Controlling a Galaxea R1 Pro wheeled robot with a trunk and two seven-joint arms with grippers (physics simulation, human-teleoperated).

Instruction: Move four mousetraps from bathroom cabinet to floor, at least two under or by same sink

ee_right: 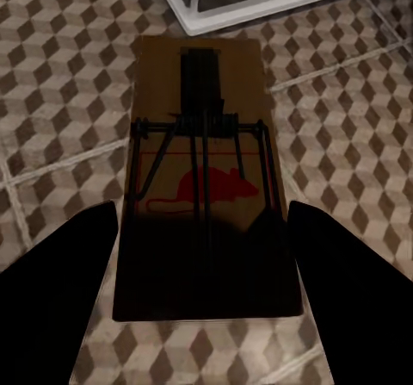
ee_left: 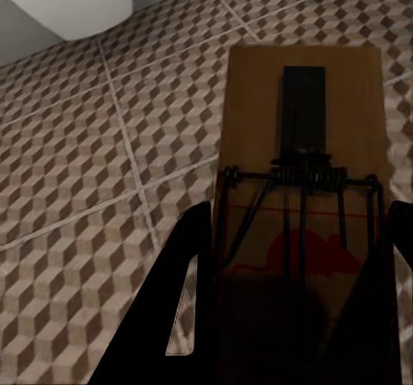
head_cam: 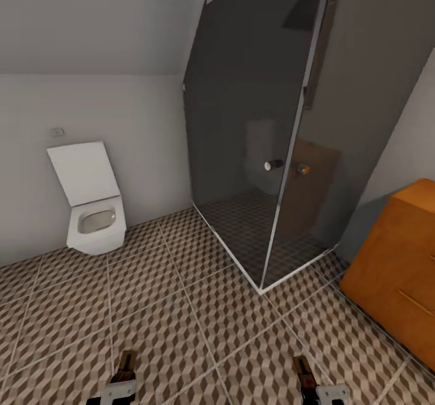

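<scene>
I hold one mousetrap in each hand above the cube-patterned bathroom floor (head_cam: 181, 320). My left gripper (head_cam: 119, 385) is shut on a brown wooden mousetrap (head_cam: 127, 363). Seen from the left wrist, this mousetrap (ee_left: 301, 170) shows its wire spring and red mouse mark between the dark fingers (ee_left: 172, 316). The right gripper (head_cam: 319, 393) is shut on a second mousetrap (head_cam: 303, 370). That mousetrap (ee_right: 202, 178) lies between the right fingers (ee_right: 52, 299) over the tiles. The orange-brown cabinet (head_cam: 399, 266) stands at the right edge. The sink is out of view.
A white wall-hung toilet (head_cam: 93, 212) with its lid up is at the left. A dark glass shower enclosure (head_cam: 266, 151) with a white base rim fills the middle back. Open tiled floor lies between them and me.
</scene>
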